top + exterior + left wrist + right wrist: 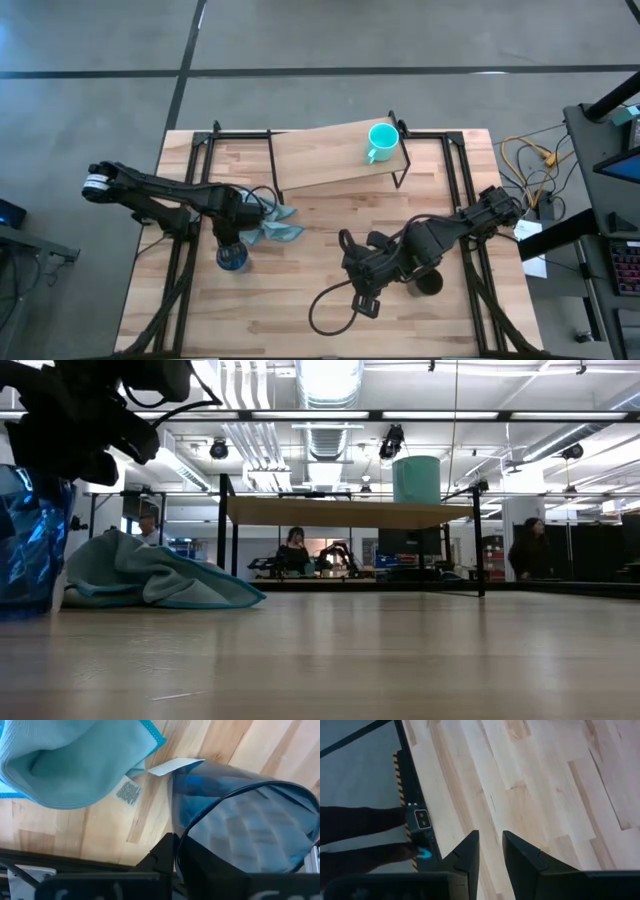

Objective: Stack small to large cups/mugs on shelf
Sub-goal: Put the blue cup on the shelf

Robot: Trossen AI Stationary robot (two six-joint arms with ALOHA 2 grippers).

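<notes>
Currently we are seeing the left gripper (232,250) sitting directly over the translucent blue glass cup (232,259), near the left front part of the wooden table (300,300). In the left wrist view a dark finger (165,855) is lying against the outside of the blue glass cup's (240,820) rim, and its wall is running between the fingers, so we are recording the fingers as pinched on the cup's wall. In the low view the cup (25,540) is standing upright on the table with the gripper's dark body above it.

Just beside the cup, toward the table's middle, a crumpled light blue cloth (275,225) is lying; we are noting its white label (129,792) facing up in the left wrist view.

The teal mug (381,141) is standing upright near the right end of the shelf (320,155), a light wooden board on thin black legs at the back of the table.

The black cylindrical cup (428,284) is standing on the table at the right front, partly hidden under the right arm. The right gripper (352,268) is hanging over bare wood well apart from it; in the right wrist view its two fingers (465,855) are standing parted with a narrow gap and nothing between them.
</notes>
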